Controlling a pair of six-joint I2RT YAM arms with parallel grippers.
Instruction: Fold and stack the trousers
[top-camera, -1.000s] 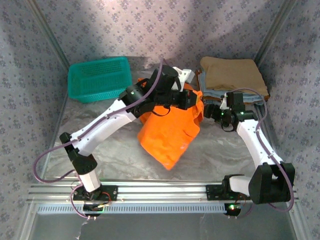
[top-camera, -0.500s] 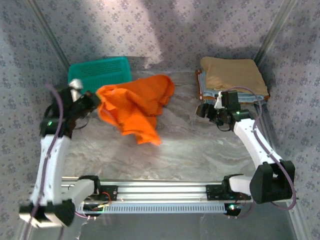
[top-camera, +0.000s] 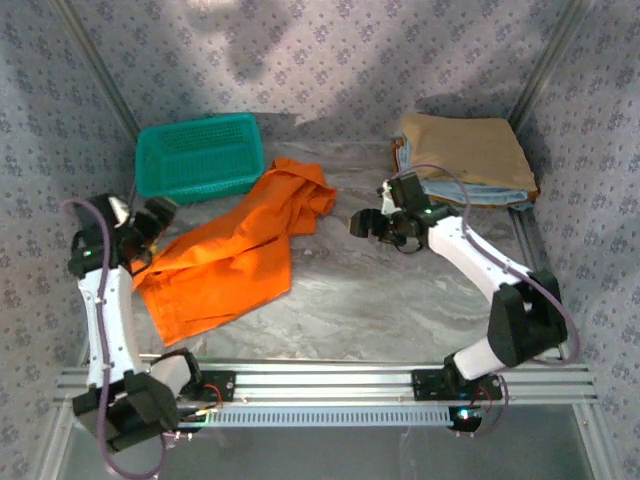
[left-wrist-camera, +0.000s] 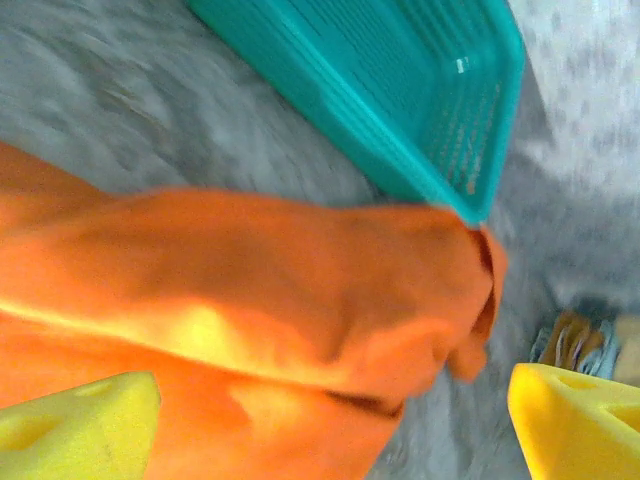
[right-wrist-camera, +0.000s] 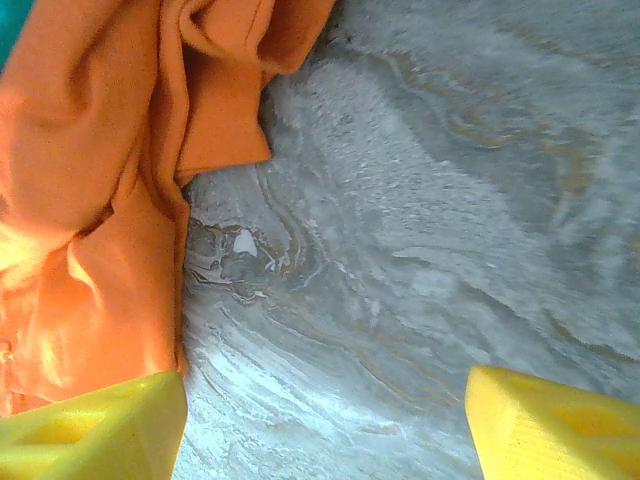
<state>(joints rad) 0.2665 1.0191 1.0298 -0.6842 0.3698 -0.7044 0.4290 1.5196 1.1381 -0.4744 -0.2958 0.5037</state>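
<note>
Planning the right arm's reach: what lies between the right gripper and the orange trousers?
Bare marbled tabletop separates right gripper from trousers, per the top view.

Robot-lab test cell. Lilac-grey flower-patterned cloth (top-camera: 350, 60) is draping the three walls, and a bare metal corner post (top-camera: 547, 58) is framing it. A ribbed aluminium rail (top-camera: 330, 378) is carrying a white-and-black left robot arm (top-camera: 105, 310) and its matching right robot arm (top-camera: 480, 262). A grey marbled bench (top-camera: 400, 300) is serving as the work surface.

Bright orange trousers (top-camera: 235, 258) lie flat, stretched diagonally — far end rumpled.
</note>
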